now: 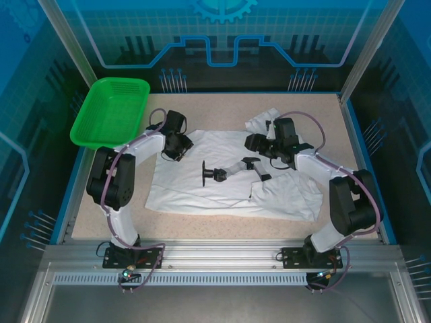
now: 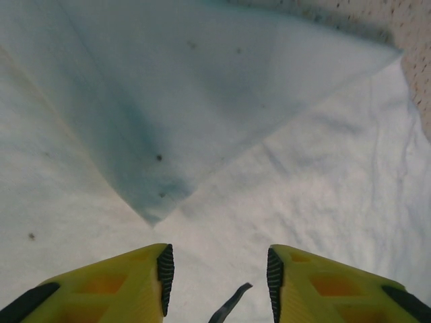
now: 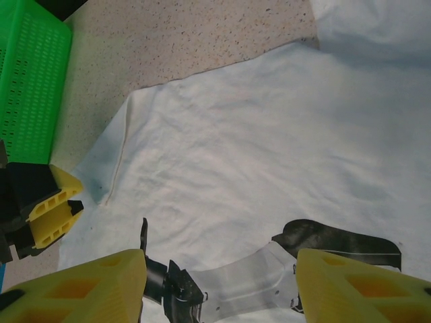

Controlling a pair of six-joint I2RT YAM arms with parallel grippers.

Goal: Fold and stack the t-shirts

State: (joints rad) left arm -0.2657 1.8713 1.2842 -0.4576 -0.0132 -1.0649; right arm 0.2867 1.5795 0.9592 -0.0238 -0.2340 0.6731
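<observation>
A white t-shirt point(image 1: 202, 188) lies spread flat across the middle of the table, its black and grey print point(image 1: 225, 171) facing up. My left gripper point(image 1: 178, 145) hovers over the shirt's far left corner. In the left wrist view its yellow jaws point(image 2: 217, 282) stand open over a folded flap of cloth point(image 2: 202, 101), with nothing between them. My right gripper point(image 1: 258, 142) is over the shirt's far right part. Its wide-apart jaws point(image 3: 219, 282) hang above the print point(image 3: 242, 286), open and empty. White cloth point(image 1: 264, 120) lies bunched behind the right gripper.
A green mesh basket point(image 1: 111, 111) stands at the far left corner, also visible as a green wall point(image 3: 30, 87) beside bare speckled tabletop point(image 3: 168, 40). My left gripper's yellow finger point(image 3: 54, 210) shows at the shirt's edge. The blue table rim point(image 1: 363, 161) runs along the right.
</observation>
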